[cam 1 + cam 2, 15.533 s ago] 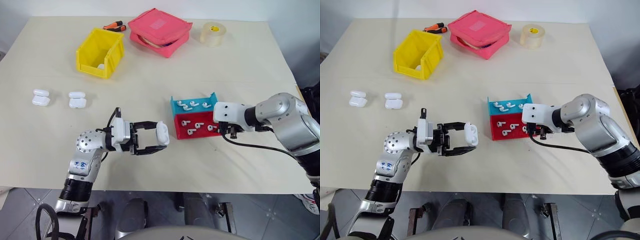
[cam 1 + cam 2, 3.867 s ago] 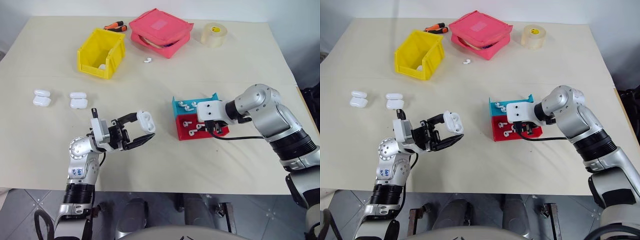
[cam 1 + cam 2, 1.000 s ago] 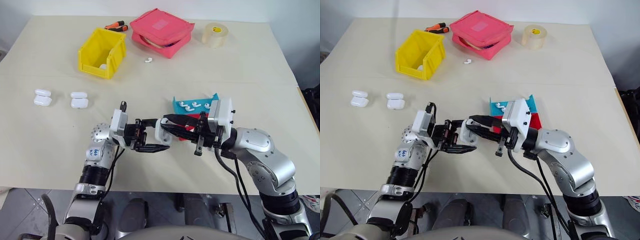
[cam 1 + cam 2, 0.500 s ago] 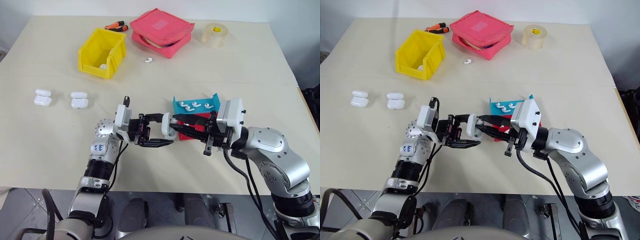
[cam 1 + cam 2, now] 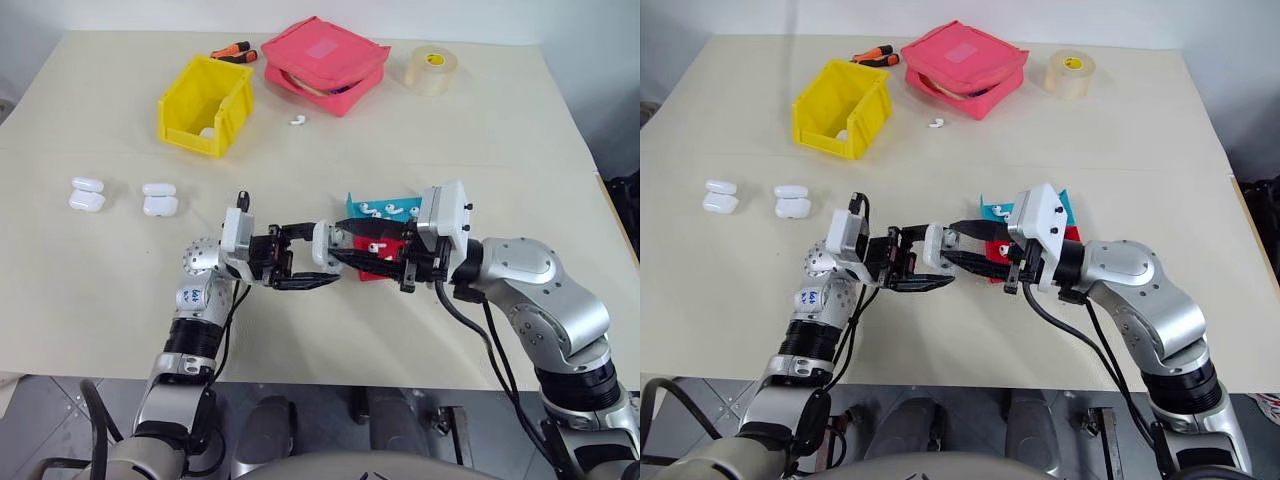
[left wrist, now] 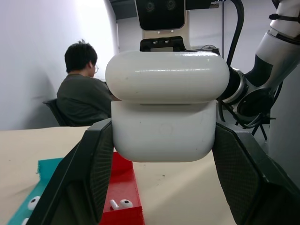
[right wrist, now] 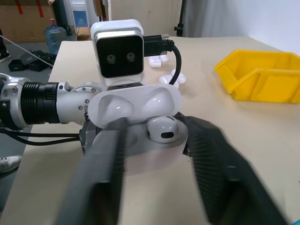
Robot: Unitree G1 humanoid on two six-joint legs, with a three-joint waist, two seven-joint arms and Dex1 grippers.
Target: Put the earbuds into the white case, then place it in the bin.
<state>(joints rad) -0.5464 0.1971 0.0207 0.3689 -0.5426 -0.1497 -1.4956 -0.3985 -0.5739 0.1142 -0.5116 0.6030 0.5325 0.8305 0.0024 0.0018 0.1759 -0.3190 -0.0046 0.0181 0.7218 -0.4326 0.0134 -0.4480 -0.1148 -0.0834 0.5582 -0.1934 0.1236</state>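
left eye view: the left claw (image 5: 318,264) pinches a white case (image 5: 323,246) above the near middle of the desk (image 5: 500,150), its fingers pressed on the case's two sides. in the left wrist view the case (image 6: 164,107) sits squarely between the two black pads. in the right wrist view its lid is tipped open and one earbud (image 7: 163,129) rests in a socket.

the right claw (image 5: 975,243) meets the case from the right, its fingers spread on either side of the open case and gripping nothing.

just right of the case stand a blue tray (image 5: 390,208) and a red tray (image 5: 385,262), touching each other, the blue one farther. more earbuds (image 5: 385,209) lie in the blue tray.

the yellow bin (image 5: 206,105) stands at the far left of the desk, well apart from the claws, with something small and white inside. one loose earbud (image 5: 297,120) lies on the desk between the bin and a pink pouch (image 5: 325,64). a tape roll (image 5: 432,69) sits to the pouch's right and orange-handled tools (image 5: 233,50) to its left.

two more cases, one (image 5: 86,194) and another (image 5: 160,198), lie at the left of the desk, near each other.

a person (image 6: 82,91) sits in the background of the left wrist view.
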